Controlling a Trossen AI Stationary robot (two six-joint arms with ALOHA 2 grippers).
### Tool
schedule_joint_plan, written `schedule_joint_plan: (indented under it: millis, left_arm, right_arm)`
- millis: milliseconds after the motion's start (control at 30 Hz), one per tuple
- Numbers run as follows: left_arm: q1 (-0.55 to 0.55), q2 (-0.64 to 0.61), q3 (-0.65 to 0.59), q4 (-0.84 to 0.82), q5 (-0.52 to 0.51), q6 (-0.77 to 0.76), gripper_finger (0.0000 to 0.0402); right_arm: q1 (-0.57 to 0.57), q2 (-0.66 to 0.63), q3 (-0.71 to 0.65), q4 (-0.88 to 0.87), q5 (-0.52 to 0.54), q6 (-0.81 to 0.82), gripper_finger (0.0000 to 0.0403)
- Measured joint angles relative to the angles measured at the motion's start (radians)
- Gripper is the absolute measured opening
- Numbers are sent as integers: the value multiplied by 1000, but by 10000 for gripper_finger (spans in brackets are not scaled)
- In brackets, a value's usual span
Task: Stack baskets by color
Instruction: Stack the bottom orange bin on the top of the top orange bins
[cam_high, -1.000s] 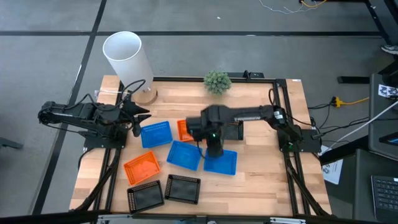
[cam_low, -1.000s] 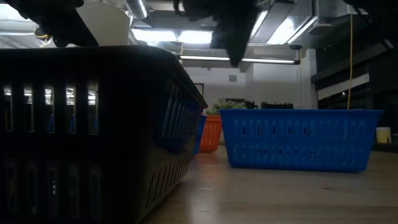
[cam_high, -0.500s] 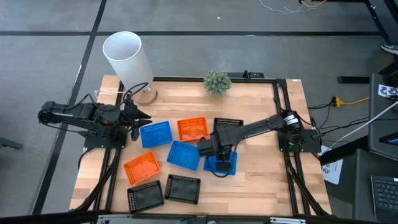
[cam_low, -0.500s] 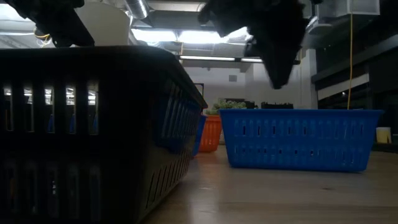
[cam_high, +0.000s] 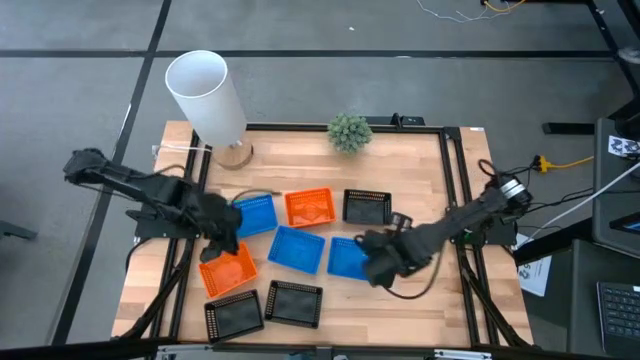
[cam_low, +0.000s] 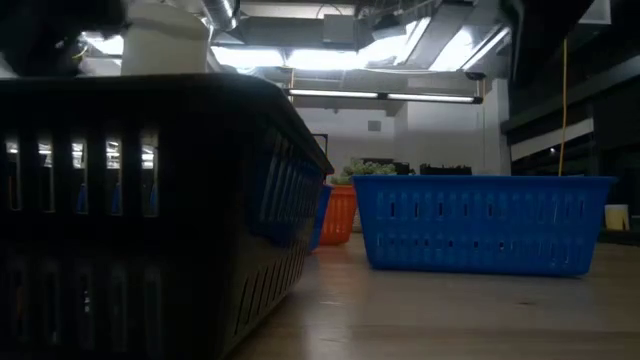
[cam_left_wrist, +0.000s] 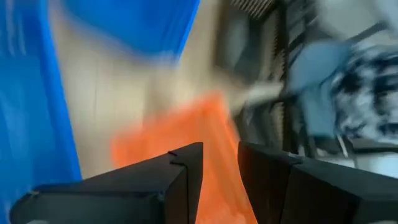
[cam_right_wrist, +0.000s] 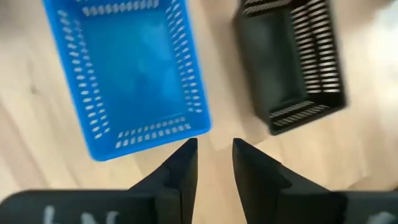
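Eight baskets lie open side up on the wooden table. Blue ones: (cam_high: 255, 215), (cam_high: 298, 248), (cam_high: 348, 258). Orange ones: (cam_high: 308, 207), (cam_high: 228, 270). Black ones: (cam_high: 367, 207), (cam_high: 233, 315), (cam_high: 294, 302). My left gripper (cam_high: 225, 243) hangs open over the far edge of the near orange basket (cam_left_wrist: 186, 137), touching nothing. My right gripper (cam_high: 378, 265) stands open over bare table, pointing steeply down, beside the right-hand blue basket (cam_right_wrist: 127, 74) and near the far black basket (cam_right_wrist: 292, 62).
A tall white cylinder (cam_high: 205, 95) stands at the far left corner and a small green plant (cam_high: 350, 130) at the far edge. Black frame rails (cam_high: 455, 200) run along the table's sides. Bare wood lies right of the baskets (cam_high: 420, 300).
My right gripper has swung from over the middle baskets toward the table's right and near edge, rolling as it went. My left gripper has moved toward the near edge and down, over the near orange basket, turning as it went. No basket has moved.
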Motion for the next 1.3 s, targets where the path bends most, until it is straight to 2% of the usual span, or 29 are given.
schedule_joint_plan:
  millis: [100, 267, 367, 500, 600, 833, 1067, 1300]
  left_arm:
    - [-88, 59, 0, -85, -1, -189, 92]
    - [-253, 118, 16, -76, 1, -418, 92]
    - [-334, 140, 69, -116, -62, -526, 88]
    - [-425, 177, 158, -244, -236, -642, 74]
    - [-455, 218, 171, -299, -324, -661, 65]
    - [-459, 296, 163, -290, -328, -634, 71]
    - [-454, 335, 163, -316, -331, -662, 105]
    - [-455, 356, 163, -360, -383, -638, 141]
  right_arm:
    - [42, -40, -46, 8, 75, 68, 100]
    - [75, -71, -108, 12, 107, 144, 100]
    - [81, -71, -134, 13, 108, 163, 100]
    - [82, -71, -164, 17, 107, 181, 100]
    - [82, -71, -166, 21, 107, 183, 100]
    - [81, -71, -166, 28, 108, 168, 100]
    - [82, -71, -166, 44, 108, 167, 100]
    - [82, -71, -166, 62, 101, 166, 100]
